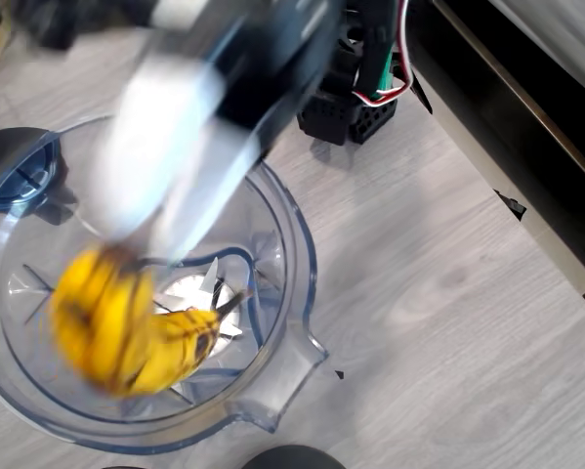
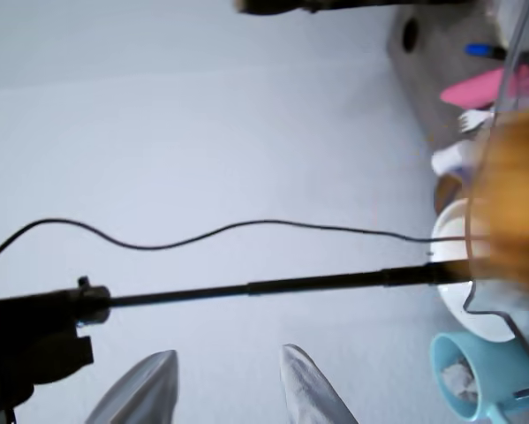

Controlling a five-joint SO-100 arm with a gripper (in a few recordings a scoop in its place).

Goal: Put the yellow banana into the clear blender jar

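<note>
Inside the jar point(image 1: 292, 230) on the grey table point(image 1: 438, 293), seen from overhead, the banana point(image 1: 126, 327) lies over the blade point(image 1: 189, 290); the blurred arm point(image 1: 189, 127) reaches down above it. Whether its gripper point(image 1: 141, 239) is parted or closed, I cannot tell.

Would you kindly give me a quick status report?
Gripper open, fingers apart. Yellow banana inside clear blender jar, over the blade. Arm blurred above jar.

Banana point(image 1: 126, 327) and blade point(image 1: 196, 293) covering part of jar point(image 1: 302, 244) floor
</note>
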